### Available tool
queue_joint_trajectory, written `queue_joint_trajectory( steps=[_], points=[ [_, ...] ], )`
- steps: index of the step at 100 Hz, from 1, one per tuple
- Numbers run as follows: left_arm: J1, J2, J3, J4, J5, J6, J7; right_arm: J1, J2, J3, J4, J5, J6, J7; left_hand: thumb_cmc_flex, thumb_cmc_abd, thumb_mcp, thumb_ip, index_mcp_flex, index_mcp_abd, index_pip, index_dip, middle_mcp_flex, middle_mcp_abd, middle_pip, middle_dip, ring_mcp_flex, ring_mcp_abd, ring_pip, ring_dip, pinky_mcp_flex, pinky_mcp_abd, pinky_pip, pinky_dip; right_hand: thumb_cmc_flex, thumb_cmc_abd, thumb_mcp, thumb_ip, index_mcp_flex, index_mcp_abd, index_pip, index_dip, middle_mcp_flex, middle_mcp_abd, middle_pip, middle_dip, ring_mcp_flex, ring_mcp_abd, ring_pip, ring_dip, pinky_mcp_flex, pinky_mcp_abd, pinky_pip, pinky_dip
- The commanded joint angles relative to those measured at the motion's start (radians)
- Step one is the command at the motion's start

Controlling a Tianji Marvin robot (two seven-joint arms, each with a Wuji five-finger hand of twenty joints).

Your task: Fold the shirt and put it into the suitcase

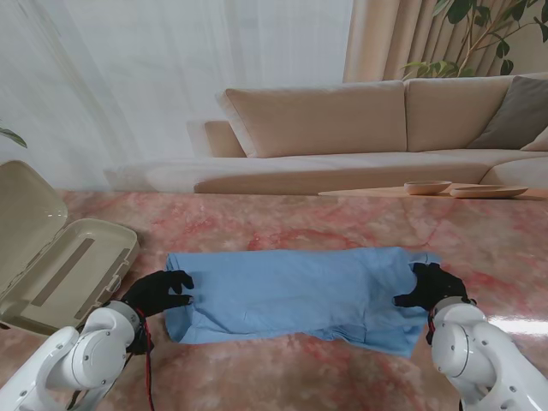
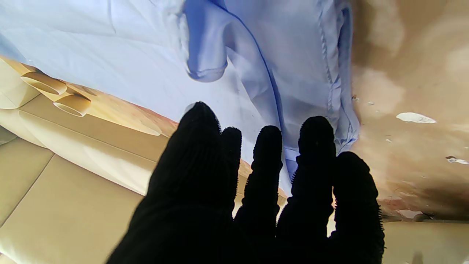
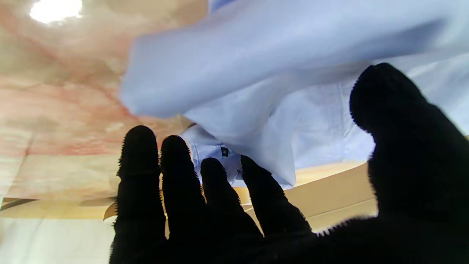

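From the stand I see the blue shirt (image 1: 295, 291) stretched between my two hands, left hand (image 1: 158, 291) at one end, right hand (image 1: 432, 285) at the other, the open suitcase (image 1: 60, 270) just outside the left hand. Left wrist: fingers (image 2: 267, 154) spread, holding nothing, shirt just beyond their tips. Right wrist: fingers (image 3: 176, 161) apart, cloth between thumb and fingers, a grip I cannot tell.
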Motion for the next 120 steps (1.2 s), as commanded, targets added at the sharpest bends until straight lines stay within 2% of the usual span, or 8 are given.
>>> queue_joint_trajectory(
  steps=[1,17,43,60,79,87,97,120],
  points=[
    [0.006,0.001,0.003,0.002,0.0,0.002,-0.003,0.007,0.0,-0.009,0.019,0.01,0.019,0.03,0.025,0.035,-0.037,0.02,0.026,0.016,-0.016,0.001,-0.01,0.01,0.009,0.005,-0.02,0.033,-0.018,-0.01,-0.01,0.025,-0.002,-0.009,-0.006,-0.043,0.018,-0.048,-0.037,0.016,-0.019,-0.007,-0.032,0.034,0.002,-0.019,0.022,0.039,0.012,-0.025,0.034,0.039,0.01,-0.015],
    [0.002,0.002,0.004,0.006,0.0,-0.002,-0.007,0.034,0.003,-0.029,0.042,0.059,0.048,0.061,0.025,0.034,-0.037,0.021,0.026,0.016,-0.015,0.001,-0.008,0.009,0.009,0.01,-0.021,0.032,-0.019,-0.01,-0.01,0.025,-0.002,-0.009,0.03,-0.076,0.037,-0.049,-0.024,0.016,-0.009,-0.002,-0.03,0.049,0.049,-0.004,0.096,0.046,0.079,-0.012,0.105,0.029,0.09,-0.028],
    [-0.003,0.003,0.007,0.013,-0.001,-0.008,-0.01,0.075,0.004,-0.053,0.084,0.13,0.077,0.08,0.026,0.032,-0.036,0.02,0.027,0.015,-0.014,0.002,-0.008,0.008,0.008,0.016,-0.02,0.032,-0.018,-0.01,-0.01,0.025,-0.002,-0.009,0.121,-0.19,0.175,-0.051,0.067,0.018,0.039,0.016,0.005,0.076,0.173,0.079,0.249,-0.031,0.288,0.098,0.215,-0.06,0.232,-0.099],
    [-0.006,0.004,0.01,0.015,-0.002,-0.009,-0.013,0.09,0.002,-0.068,0.098,0.155,0.088,0.074,0.026,0.032,-0.037,0.02,0.027,0.016,-0.014,0.002,-0.008,0.008,0.007,0.02,-0.019,0.031,-0.018,-0.01,-0.01,0.025,-0.002,-0.009,0.204,-0.284,0.273,-0.061,0.168,-0.001,0.104,0.052,0.069,0.085,0.285,0.158,0.35,-0.098,0.477,0.201,0.334,-0.122,0.357,-0.103],
    [-0.007,0.003,0.012,0.019,-0.003,-0.011,-0.01,0.11,0.008,-0.088,0.11,0.156,0.101,0.106,0.026,0.029,-0.037,0.02,0.028,0.017,-0.014,0.002,-0.007,0.009,0.007,0.027,-0.019,0.032,-0.018,-0.01,-0.01,0.026,-0.002,-0.009,0.268,-0.335,0.369,-0.063,0.245,-0.045,0.222,0.171,0.15,0.062,0.403,0.248,0.44,-0.173,0.575,0.253,0.437,-0.189,0.428,-0.101],
    [-0.007,0.003,0.013,0.019,-0.004,-0.01,-0.01,0.121,0.008,-0.096,0.12,0.163,0.106,0.107,0.027,0.03,-0.036,0.021,0.026,0.016,-0.015,0.001,-0.008,0.009,0.005,0.028,-0.019,0.031,-0.018,-0.01,-0.01,0.026,-0.002,-0.009,0.307,-0.382,0.411,-0.141,0.265,-0.071,0.286,0.24,0.194,0.046,0.446,0.285,0.496,-0.191,0.613,0.289,0.49,-0.227,0.458,-0.093],
    [-0.007,0.003,0.014,0.019,-0.005,-0.008,-0.009,0.135,0.009,-0.108,0.136,0.173,0.116,0.109,0.027,0.03,-0.036,0.021,0.027,0.017,-0.015,0.001,-0.007,0.008,0.005,0.029,-0.019,0.032,-0.018,-0.01,-0.01,0.026,-0.002,-0.009,0.339,-0.409,0.449,-0.168,0.275,-0.097,0.369,0.302,0.228,0.031,0.49,0.318,0.545,-0.214,0.661,0.314,0.545,-0.262,0.49,-0.077],
    [-0.006,0.002,0.016,0.021,-0.009,-0.006,-0.004,0.144,0.008,-0.112,0.155,0.188,0.116,0.105,0.025,0.032,-0.036,0.021,0.026,0.016,-0.016,0.001,-0.008,0.01,0.002,0.028,-0.02,0.032,-0.018,-0.01,-0.01,0.026,-0.002,-0.009,0.397,-0.449,0.521,-0.147,0.265,-0.134,0.613,0.37,0.292,0.0,0.546,0.358,0.607,-0.227,0.735,0.34,0.624,-0.29,0.523,-0.032]
  ],
)
